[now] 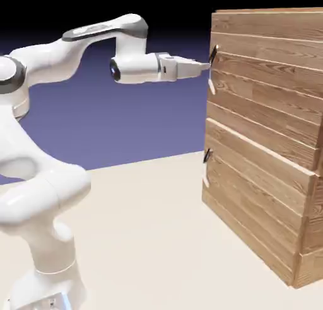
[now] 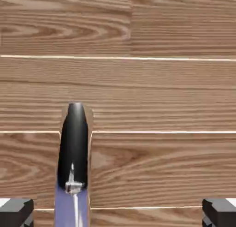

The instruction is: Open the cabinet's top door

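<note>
Gripper (image 1: 205, 65) level, jaws spread wide, nothing held, tips just beside the handle (image 1: 213, 70) on the top door (image 1: 271, 91) of the cabinet (image 1: 265, 195); possibly touching, hard to tell.

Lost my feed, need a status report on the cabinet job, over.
Gripper open, level at black bar handle, not gripping. Top door of brown plank cabinet shut. Nothing in the way.

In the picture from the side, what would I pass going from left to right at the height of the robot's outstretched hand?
The white arm → its tool, jaws open → the top door's handle → the top door of the cabinet.
</note>
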You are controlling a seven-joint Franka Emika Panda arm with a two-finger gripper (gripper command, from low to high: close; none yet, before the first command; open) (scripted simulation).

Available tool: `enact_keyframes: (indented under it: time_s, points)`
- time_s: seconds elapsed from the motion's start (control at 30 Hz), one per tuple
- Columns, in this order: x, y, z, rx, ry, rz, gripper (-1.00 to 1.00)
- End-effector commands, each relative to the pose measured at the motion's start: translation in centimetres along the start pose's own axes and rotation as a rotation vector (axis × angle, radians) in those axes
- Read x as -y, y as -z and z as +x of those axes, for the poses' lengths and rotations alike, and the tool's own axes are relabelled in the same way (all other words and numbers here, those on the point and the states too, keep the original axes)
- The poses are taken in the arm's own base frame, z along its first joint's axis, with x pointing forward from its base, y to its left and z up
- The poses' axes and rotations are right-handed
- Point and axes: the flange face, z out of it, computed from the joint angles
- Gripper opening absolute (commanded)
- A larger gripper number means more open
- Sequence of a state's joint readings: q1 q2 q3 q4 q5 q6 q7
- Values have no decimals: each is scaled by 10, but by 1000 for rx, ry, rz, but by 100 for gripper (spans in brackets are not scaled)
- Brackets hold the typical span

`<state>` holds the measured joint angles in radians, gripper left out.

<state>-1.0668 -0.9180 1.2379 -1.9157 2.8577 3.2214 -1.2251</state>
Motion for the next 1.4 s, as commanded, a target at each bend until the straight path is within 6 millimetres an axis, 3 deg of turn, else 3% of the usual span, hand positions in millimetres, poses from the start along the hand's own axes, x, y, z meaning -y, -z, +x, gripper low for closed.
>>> enact_keyframes:
  time_s: [0.0, 0.03, 0.2, 0.23, 0.27, 0.93, 1.37]
  points:
    - [0, -3, -9, 6, -1, -1, 0]
    - [0, -3, -9, 6, -1, -1, 0]
    - [0, -52, -10, 6, -1, -1, 0]
    - [0, -53, -10, 6, -1, -1, 0]
    - [0, -53, -10, 6, -1, -1, -100]
    - [-34, 51, 25, 176, -2, 169, -100]
    - [-69, 118, 60, 298, -2, 291, -100]
